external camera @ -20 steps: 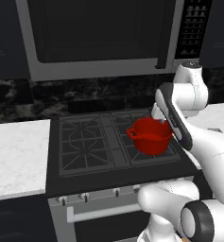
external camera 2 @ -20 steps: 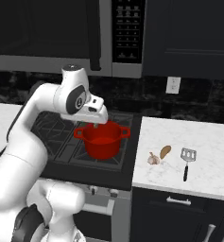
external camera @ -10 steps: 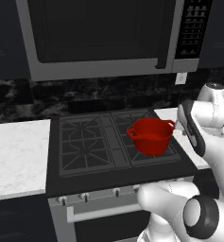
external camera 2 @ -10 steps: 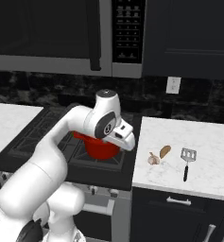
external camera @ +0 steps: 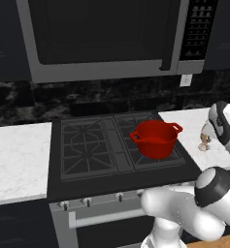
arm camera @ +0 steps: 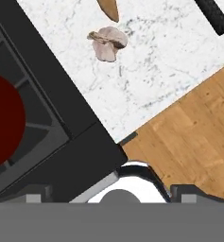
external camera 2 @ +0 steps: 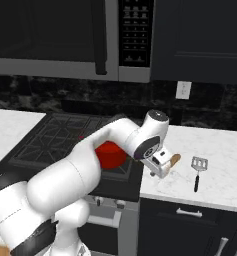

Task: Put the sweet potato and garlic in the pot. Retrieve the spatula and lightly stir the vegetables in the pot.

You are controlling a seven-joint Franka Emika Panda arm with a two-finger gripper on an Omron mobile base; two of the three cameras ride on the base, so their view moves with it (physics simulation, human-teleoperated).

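The stove (external camera: 116,145) is sitting between two white marble bench sections, under a microwave (external camera: 102,38). The right bench (external camera 2: 215,165) is carrying the loose task items. The white arm (external camera 2: 105,155) is reaching from the base across the stove's front right corner toward that bench.

The pot (external camera: 155,139) is standing upright on the right front burner; in the right base view the arm is covering most of it (external camera 2: 110,154).

The spatula (external camera 2: 197,170) is lying flat on the right bench, slotted head away from the front edge, well apart from the pot.

The end effector (external camera 2: 159,169) is hovering over the bench edge near the stove; its opening cannot be determined, and nothing is visibly held.

The sweet potato (arm camera: 108,9) and garlic (arm camera: 107,42) are lying close together on the bench, outside the pot.
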